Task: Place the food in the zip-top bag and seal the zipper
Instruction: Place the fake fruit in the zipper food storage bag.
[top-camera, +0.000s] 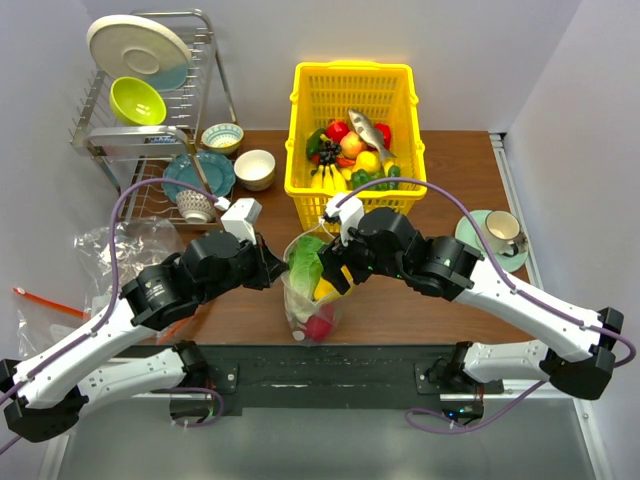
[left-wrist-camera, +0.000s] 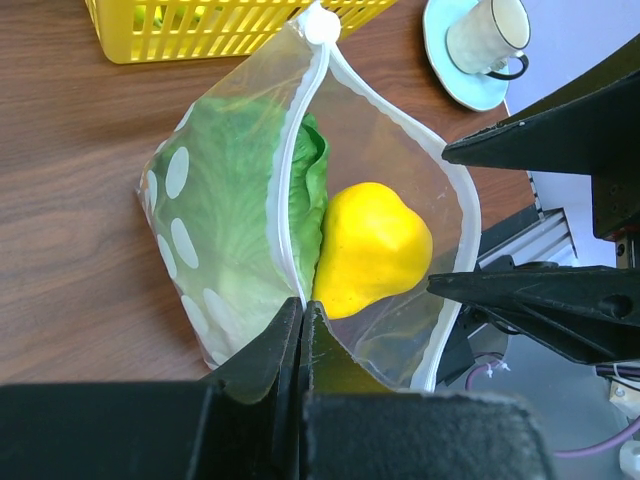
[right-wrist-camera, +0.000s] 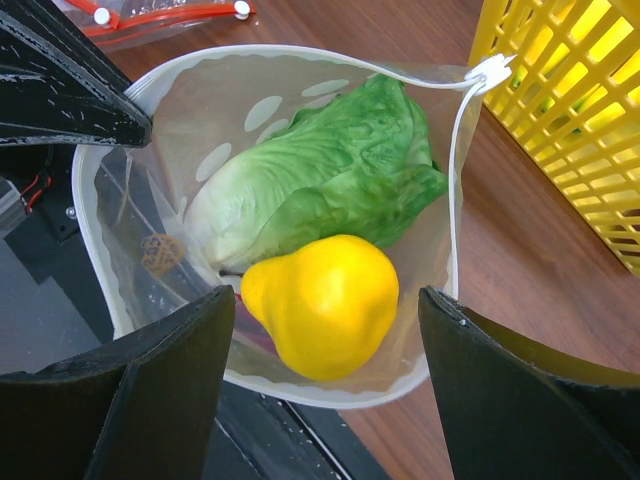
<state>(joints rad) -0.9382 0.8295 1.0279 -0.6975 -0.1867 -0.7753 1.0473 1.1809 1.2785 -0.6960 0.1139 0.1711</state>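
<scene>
DOTTED BAG HALF LOADED: The left gripper (left-wrist-camera: 302, 305), jaws pressed together, pinches the near rim of the zip-top bag (left-wrist-camera: 215, 220) and holds its mouth spread. The right gripper (right-wrist-camera: 325, 295) hangs directly over the opening with its fingers (right-wrist-camera: 180, 350) wide apart and nothing in them. A yellow pear (right-wrist-camera: 320, 310) lies inside the bag between those fingers, touching neither as far as the wrist view shows. A head of lettuce (right-wrist-camera: 330, 190) rests against the pear and fills the dotted side of the bag, and a red piece (top-camera: 320, 325) shows at the bottom in the overhead view.

The bag sits at centre frame on the wooden table (top-camera: 450, 190), between the two grippers and just in front of the yellow basket (top-camera: 352, 68), where more toy food (top-camera: 350, 145) waits.

By the look of it, loading is only partly done. Three pieces are in, the basket is not emptied, and the zipper (left-wrist-camera: 288, 180) is entirely unsealed, with its white slider (left-wrist-camera: 322, 25) parked at the far end of the mouth. The mouth faces upward. Its long axis runs from the slider, on the basket side, back toward the arm bases.
</scene>
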